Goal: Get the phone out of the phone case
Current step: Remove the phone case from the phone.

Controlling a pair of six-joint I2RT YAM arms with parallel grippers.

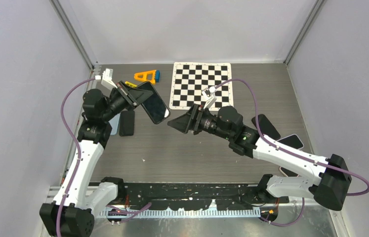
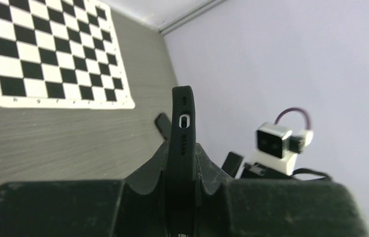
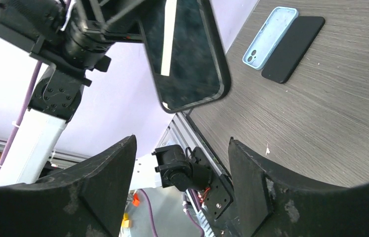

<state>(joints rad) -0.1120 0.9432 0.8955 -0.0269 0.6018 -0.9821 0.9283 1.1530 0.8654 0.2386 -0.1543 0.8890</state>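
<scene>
Main risk, by judgement: dropping the phone [image 1: 152,102]. Gripped at one end only by the left gripper [image 1: 129,96], clamped tight across both faces of the black phone case [image 2: 183,143], so any hard tug or twist on the free end likely to lever it loose and down onto the table [image 1: 182,158]. Second risk: closing over case and phone together instead of the case lip alone, hence no separation, just a tug-of-war. Third: slipping off the glossy screen. Right gripper [image 1: 180,122] gaping wide, holding nothing, near the phone's free end but not touching. Phone up in the air over the left-centre of the table, not yet out of its case; spare black phone [image 1: 127,122] lying flat just beside the left arm. Long axis diagonal, running from the left fingers out toward the right gripper, free end aimed at it. Screen facing up and toward the right wrist camera. Thin edge with oval cutout and small holes toward the left wrist camera.
</scene>
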